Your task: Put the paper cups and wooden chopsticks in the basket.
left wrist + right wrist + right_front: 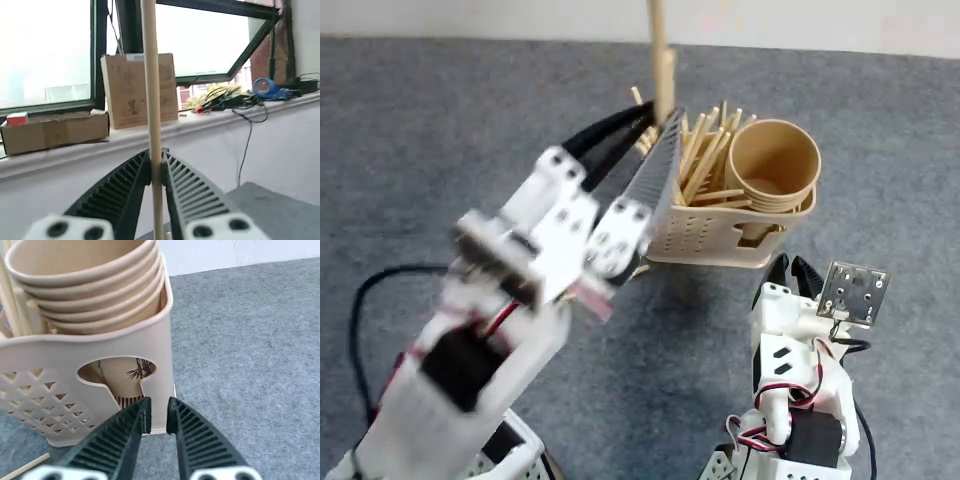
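The left arm comes up from the near left corner over the grey carpet (430,120) and slants toward the basket. The left gripper (663,118) hangs over the basket's far left corner, and its fingers are clamped on one chopstick (658,45). The chopstick stands upright, and most of its length sticks up above the fingertips. In the left wrist view the left gripper (156,164) pinches the chopstick (150,75) between its ribbed pads. A white wall is behind it, and a sill (75,150) with cardboard boxes (137,90) runs under a window.

The basket (710,240) sits on the carpet at mid-table, to the right of the left arm. A bundle of chopsticks (705,155) leans in its left part, with the ends fanning out over the far rim. A stack of nested cups (770,150) stands upright in its right part, touching the bundle.

The right gripper (792,268) is just on the near side of the basket's right end, low over the carpet and pointing at the basket. Its fingers are a little apart with nothing between them. In the right wrist view the right gripper (157,415) has its tips close to the near wall of the basket (50,385), under a cut-out handle hole that shows the side of a cup. The cups (85,285) rise above the rim, and the chopsticks (12,300) stand beside them. One loose chopstick (25,467) lies on the carpet near the basket's base.
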